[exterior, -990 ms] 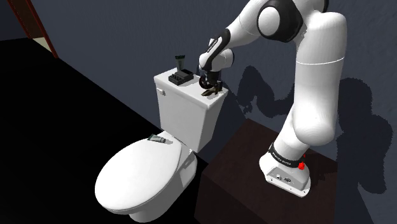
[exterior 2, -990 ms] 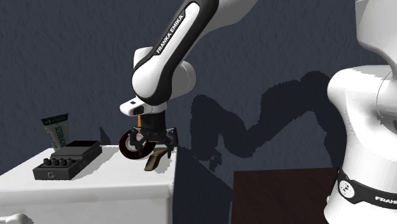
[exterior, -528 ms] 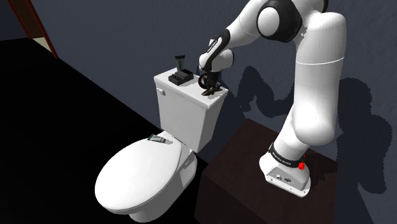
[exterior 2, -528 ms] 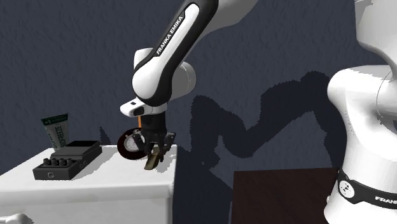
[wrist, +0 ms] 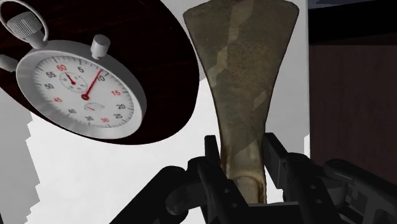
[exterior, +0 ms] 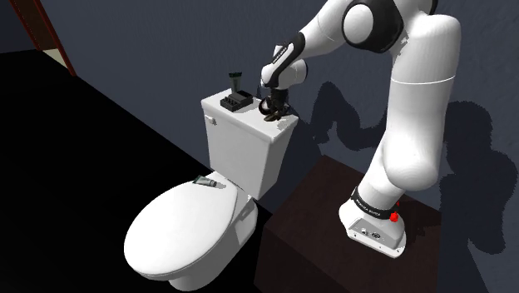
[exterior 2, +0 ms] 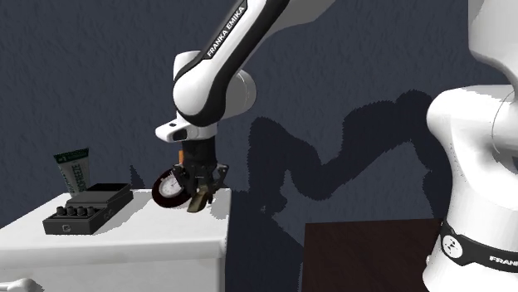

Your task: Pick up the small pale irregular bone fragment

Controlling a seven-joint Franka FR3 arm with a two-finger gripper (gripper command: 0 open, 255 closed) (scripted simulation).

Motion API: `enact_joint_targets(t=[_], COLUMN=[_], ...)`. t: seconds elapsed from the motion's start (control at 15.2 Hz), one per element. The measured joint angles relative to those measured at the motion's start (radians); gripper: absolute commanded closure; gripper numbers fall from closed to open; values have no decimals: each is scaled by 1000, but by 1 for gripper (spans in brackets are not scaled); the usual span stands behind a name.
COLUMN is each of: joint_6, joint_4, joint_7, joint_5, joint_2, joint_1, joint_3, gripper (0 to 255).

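Hand around bone fragment, beside stopwatch

My forearm reads FRANKA EMIKA; the stopwatch below it shows 60, 15, 30, 45 on its dial.

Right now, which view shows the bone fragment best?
The wrist view: the bone fragment looms close, mottled tan, narrow end clasped by the jaws. The second exterior view shows a tan sliver, the shoulder view a dark speck.
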Motion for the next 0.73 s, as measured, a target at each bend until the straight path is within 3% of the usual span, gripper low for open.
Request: enact_joint_targets(t=[0.73], joint_6=[-115], joint_4=[27], joint_7=[57], joint_5=[-91], joint_2=[-105], joint_1=[36], joint_3=[-44], gripper=[255])
